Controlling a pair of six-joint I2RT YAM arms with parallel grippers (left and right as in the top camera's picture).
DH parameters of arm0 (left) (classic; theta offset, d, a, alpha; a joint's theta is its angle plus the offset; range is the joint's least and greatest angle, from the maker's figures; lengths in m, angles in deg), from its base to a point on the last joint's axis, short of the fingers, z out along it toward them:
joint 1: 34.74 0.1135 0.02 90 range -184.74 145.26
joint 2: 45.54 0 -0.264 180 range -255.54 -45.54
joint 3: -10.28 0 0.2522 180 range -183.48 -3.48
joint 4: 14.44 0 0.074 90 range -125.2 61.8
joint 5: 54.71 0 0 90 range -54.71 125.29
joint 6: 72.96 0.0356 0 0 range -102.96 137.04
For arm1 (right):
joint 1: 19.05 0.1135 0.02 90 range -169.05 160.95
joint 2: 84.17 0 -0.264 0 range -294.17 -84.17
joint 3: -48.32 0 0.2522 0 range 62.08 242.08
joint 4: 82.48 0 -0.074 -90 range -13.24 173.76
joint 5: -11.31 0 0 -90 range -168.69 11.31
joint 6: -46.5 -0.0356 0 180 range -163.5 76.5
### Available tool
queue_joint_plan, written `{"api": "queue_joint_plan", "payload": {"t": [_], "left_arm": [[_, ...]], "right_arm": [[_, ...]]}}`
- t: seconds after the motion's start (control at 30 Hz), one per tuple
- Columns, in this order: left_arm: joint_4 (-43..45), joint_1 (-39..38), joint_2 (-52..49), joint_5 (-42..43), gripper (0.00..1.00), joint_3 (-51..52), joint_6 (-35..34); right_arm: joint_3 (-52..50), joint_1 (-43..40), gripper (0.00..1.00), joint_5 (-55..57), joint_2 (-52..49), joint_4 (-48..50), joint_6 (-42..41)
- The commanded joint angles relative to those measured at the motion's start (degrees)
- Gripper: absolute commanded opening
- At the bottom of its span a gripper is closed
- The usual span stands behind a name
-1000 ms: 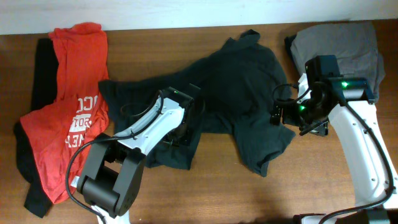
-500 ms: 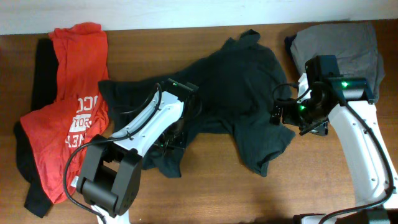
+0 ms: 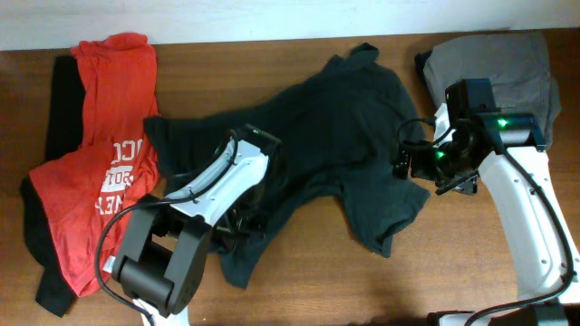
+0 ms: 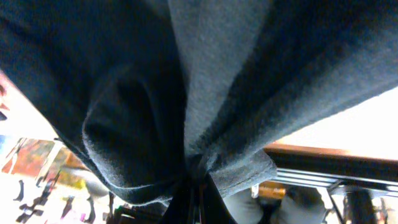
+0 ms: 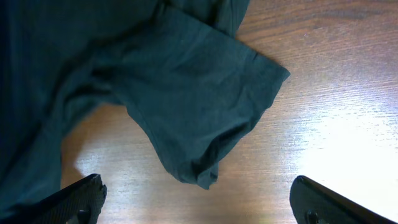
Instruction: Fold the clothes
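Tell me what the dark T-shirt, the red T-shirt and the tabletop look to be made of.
Dark T-shirt: soft matte knit, probably cotton jersey; it bunches into limp folds and shows a fuzzy weave in the left wrist view.
Red T-shirt: similar matte knit, creased, with white print.
Tabletop: wood or wood-look laminate, slightly glossy; grain lines and a light glare.

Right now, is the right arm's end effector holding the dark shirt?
No, the right end effector gapes wide open above a sleeve of the dark shirt, gripping nothing.
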Motion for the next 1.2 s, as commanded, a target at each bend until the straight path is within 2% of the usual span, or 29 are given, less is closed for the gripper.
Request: {"api": "queue_joint_plan", "payload": {"t": [0.0,0.17,0.3,0.63,0.7,0.77,0.93,1.17], "left_arm": [[-0.3,-1.6,1.2,1.5,0.01,5.1,-1.2],[3.6,-2.1,1.2,1.5,0.01,10.6,-3.1],[7.2,-1.8,1.3,-1.4,0.01,11.2,-5.1],[21.2,7.0,6.6,-2.7,0.02,10.8,-5.6],[23.9,9.4,9.1,-2.7,0.07,10.2,-5.2],[25.6,10.7,11.0,-2.6,0.10,9.8,-4.8],[29.9,13.2,15.8,-2.8,0.27,9.8,-2.6],[34.8,15.1,19.7,-2.9,0.30,9.7,-1.5]], "right_arm": [[-0.2,0.0,0.99,0.5,0.7,0.5,0.4],[-0.2,0.0,0.99,0.5,0.7,0.7,0.4],[-0.2,-0.1,0.99,0.6,0.7,0.7,0.4],[-0.2,-0.1,0.99,1.8,-6.1,2.2,1.9],[-0.2,-0.1,1.00,1.9,-7.8,4.1,1.9],[-0.2,-0.1,0.96,1.9,-8.8,5.3,1.9],[-0.2,-0.1,0.88,1.9,-12.0,6.9,3.0],[-0.2,-0.1,0.82,1.8,-17.4,7.7,3.4]]}}
